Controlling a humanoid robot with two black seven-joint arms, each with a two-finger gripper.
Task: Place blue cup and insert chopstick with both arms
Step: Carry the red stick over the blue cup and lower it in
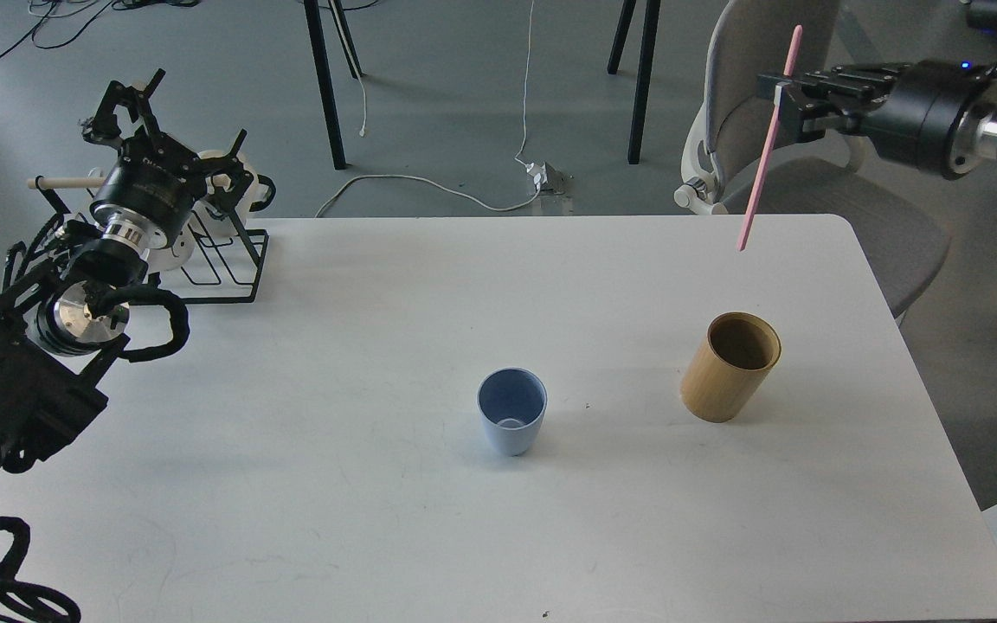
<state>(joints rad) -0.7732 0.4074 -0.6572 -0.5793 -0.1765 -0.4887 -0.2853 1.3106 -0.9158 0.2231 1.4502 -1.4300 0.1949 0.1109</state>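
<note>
The left tool (131,108), at ten o'clock over the black wire rack (221,260), stands with fingers apart, partly hiding the white mugs (234,173). The right tool (780,97), at two o'clock, is clamped on the thin pink chopstick (767,147). The pale blue tapered cup (511,422) stands mid-worktop (377,346), well apart, toward seven o'clock of that tool.

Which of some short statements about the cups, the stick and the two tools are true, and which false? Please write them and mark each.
1. The pale blue tapered cup stands upright on the white table. True.
2. The thin pink stick is inside the tan bamboo cylinder. False: the right tool holds it in the air.
3. The blue cup is empty. True.
4. The left tool grips the blue cup. False: it is open, far from it, near the black wire rack.
</note>
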